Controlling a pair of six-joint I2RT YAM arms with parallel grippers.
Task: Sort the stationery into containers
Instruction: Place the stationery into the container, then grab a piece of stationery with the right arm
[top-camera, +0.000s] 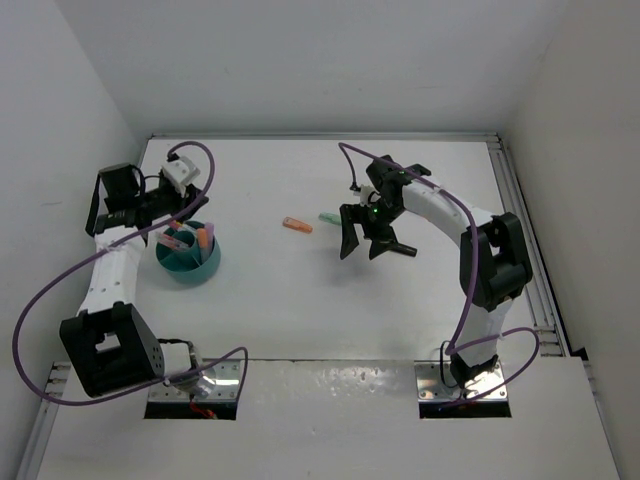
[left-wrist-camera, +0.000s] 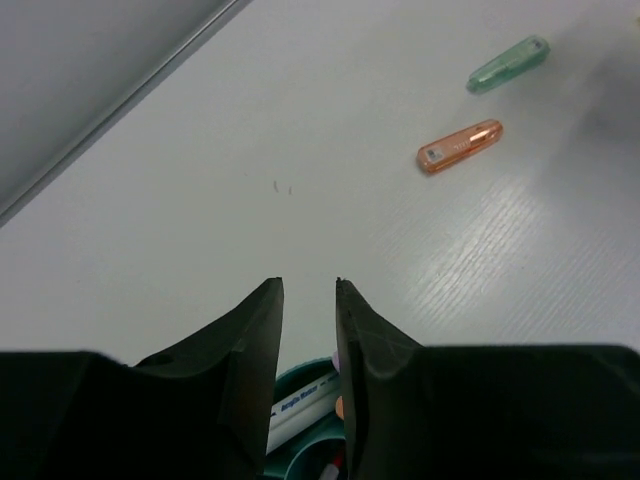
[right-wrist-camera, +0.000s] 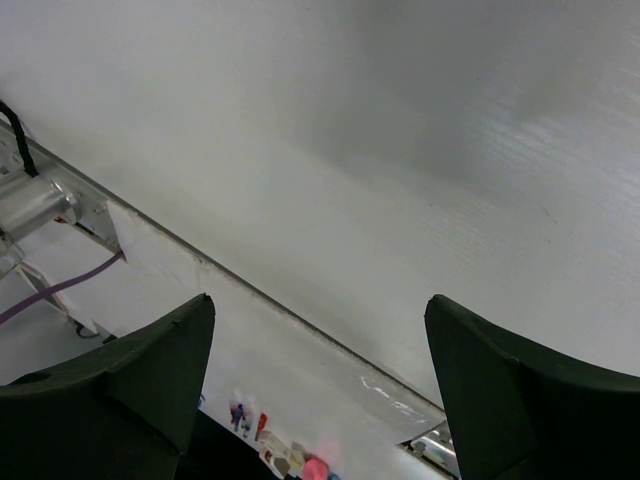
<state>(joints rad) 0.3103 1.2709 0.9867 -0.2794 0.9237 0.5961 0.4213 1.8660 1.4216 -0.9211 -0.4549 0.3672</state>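
The teal bowl (top-camera: 205, 270) stands at the left and holds several pens, pink, orange and purple among them. My left gripper (top-camera: 188, 222) hovers over its far rim, jaws a narrow gap apart with nothing between them (left-wrist-camera: 308, 285). Below the fingers the left wrist view shows the bowl rim (left-wrist-camera: 305, 372) and a white pen (left-wrist-camera: 300, 408) lying inside. An orange marker (top-camera: 297, 225) (left-wrist-camera: 460, 146) and a mint green marker (top-camera: 328, 217) (left-wrist-camera: 510, 63) lie on the table mid-way. My right gripper (top-camera: 372, 248) (right-wrist-camera: 318, 298) is wide open and empty, just right of the green marker and above the table.
White walls close in on the left, back and right. A metal rail (top-camera: 525, 230) runs along the table's right edge. A seam (right-wrist-camera: 250, 290) marks the table's near edge by the arm bases. The purple cables (top-camera: 60, 280) loop beside both arms.
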